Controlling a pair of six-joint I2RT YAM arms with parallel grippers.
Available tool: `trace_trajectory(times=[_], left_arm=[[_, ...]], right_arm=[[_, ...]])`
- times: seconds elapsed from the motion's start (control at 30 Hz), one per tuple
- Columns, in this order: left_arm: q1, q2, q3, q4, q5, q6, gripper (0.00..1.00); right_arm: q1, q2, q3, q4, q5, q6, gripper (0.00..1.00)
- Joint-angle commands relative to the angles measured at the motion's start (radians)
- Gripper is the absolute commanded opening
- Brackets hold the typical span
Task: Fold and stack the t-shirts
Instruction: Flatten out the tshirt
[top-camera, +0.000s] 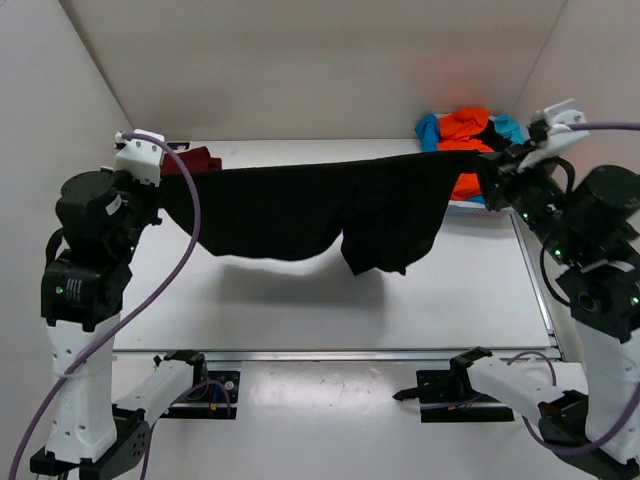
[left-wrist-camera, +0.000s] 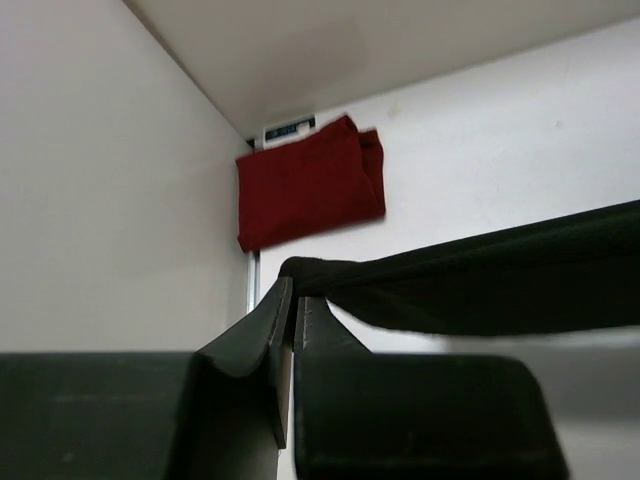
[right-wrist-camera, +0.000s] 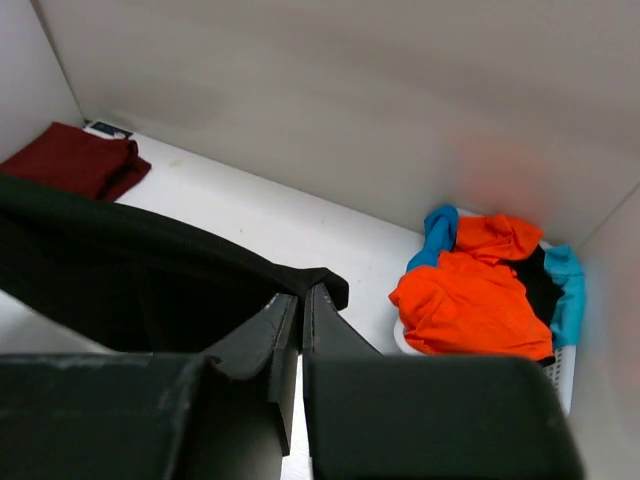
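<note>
A black t-shirt (top-camera: 300, 210) hangs stretched in the air between both arms, sagging over the table's middle. My left gripper (top-camera: 165, 185) is shut on its left corner; in the left wrist view the cloth (left-wrist-camera: 480, 280) runs off to the right from the gripper (left-wrist-camera: 292, 290). My right gripper (top-camera: 487, 170) is shut on the other corner, the black t-shirt (right-wrist-camera: 150, 270) pinched at the gripper's tips (right-wrist-camera: 302, 292). A folded dark red t-shirt (top-camera: 195, 160) (left-wrist-camera: 310, 190) (right-wrist-camera: 80, 160) lies at the back left corner. Orange (top-camera: 465, 130) (right-wrist-camera: 470, 295) and light blue (right-wrist-camera: 437, 235) t-shirts are piled in the basket.
The white lattice basket (right-wrist-camera: 565, 365) stands at the back right corner against the wall. White walls close in the table on the left, back and right. The table (top-camera: 300, 310) has a metal rail along its near edge, where the arm bases are.
</note>
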Motion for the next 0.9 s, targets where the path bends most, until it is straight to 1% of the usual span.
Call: trace_trajectory(times=[0.0,0.07,0.2,0.23,0.27,0.3,0.33,0.37,0.4,0.43,0.47,0.5,0.53,0.57,0.6,0.63,0.67,0.7,0.73,0.77,0.8,0.83,0.87], left_arm=[[-0.007,0.034,0.048,-0.043,-0.115,0.007,0.06],[-0.032,0.082,0.048,-0.017,-0.137,0.012,0.06],[-0.076,0.184,0.037,0.039,-0.146,0.059,0.07],[-0.081,0.239,0.045,0.058,-0.137,0.061,0.06],[-0.066,0.308,0.066,0.069,-0.126,0.077,0.06],[-0.067,0.348,0.083,0.078,-0.119,0.079,0.06],[-0.048,0.429,0.138,0.075,-0.097,0.082,0.06],[-0.038,0.535,0.237,0.049,-0.068,0.07,0.06],[-0.028,0.588,0.3,0.015,-0.051,0.047,0.06],[-0.023,0.72,0.454,-0.04,-0.037,0.029,0.06],[-0.014,0.849,0.641,-0.108,-0.033,0.019,0.06],[-0.027,0.97,0.83,-0.138,-0.031,0.019,0.06],[-0.032,1.026,0.918,-0.178,-0.045,0.019,0.06],[-0.047,1.094,1.03,-0.181,-0.075,0.033,0.05],[-0.063,1.109,1.034,-0.136,-0.117,0.036,0.05],[-0.07,1.066,0.948,-0.049,-0.135,0.032,0.05],[-0.069,1.032,0.886,-0.001,-0.149,0.004,0.05],[-0.048,0.952,0.761,0.097,-0.148,-0.01,0.05],[-0.031,0.87,0.646,0.188,-0.137,-0.027,0.05],[-0.024,0.837,0.597,0.226,-0.126,-0.028,0.05],[-0.026,0.774,0.506,0.269,-0.114,-0.019,0.05],[-0.035,0.722,0.42,0.297,-0.082,0.016,0.05],[-0.059,0.696,0.38,0.305,-0.08,0.042,0.05]], right_arm=[[-0.013,0.01,0.036,0.012,0.075,-0.033,0.0],[0.015,0.032,0.039,0.022,0.107,-0.048,0.0],[0.056,0.139,0.023,0.075,0.193,-0.097,0.0],[0.056,0.188,0.027,0.097,0.228,-0.118,0.0],[0.052,0.211,0.039,0.115,0.215,-0.122,0.0],[0.012,0.268,0.052,0.146,0.189,-0.112,0.0],[-0.067,0.33,0.068,0.169,0.108,-0.067,0.0],[-0.159,0.409,0.109,0.18,-0.011,0.02,0.0],[-0.205,0.444,0.167,0.192,-0.143,0.1,0.0],[-0.273,0.524,0.233,0.209,-0.197,0.16,0.01],[-0.305,0.618,0.348,0.203,-0.25,0.203,0.0],[-0.3,0.66,0.397,0.204,-0.249,0.205,0.0],[-0.306,0.74,0.493,0.213,-0.244,0.207,0.0],[-0.304,0.78,0.532,0.229,-0.235,0.205,0.0],[-0.31,0.817,0.594,0.233,-0.229,0.207,0.0],[-0.3,0.823,0.634,0.239,-0.216,0.196,0.01],[-0.292,0.827,0.649,0.241,-0.207,0.179,0.0],[-0.289,0.808,0.648,0.243,-0.198,0.165,0.0],[-0.286,0.791,0.627,0.243,-0.205,0.156,0.0],[-0.287,0.762,0.593,0.239,-0.198,0.153,0.01],[-0.29,0.729,0.544,0.229,-0.205,0.155,0.0],[-0.286,0.678,0.512,0.226,-0.199,0.152,0.0],[-0.283,0.652,0.438,0.217,-0.196,0.147,0.0]])
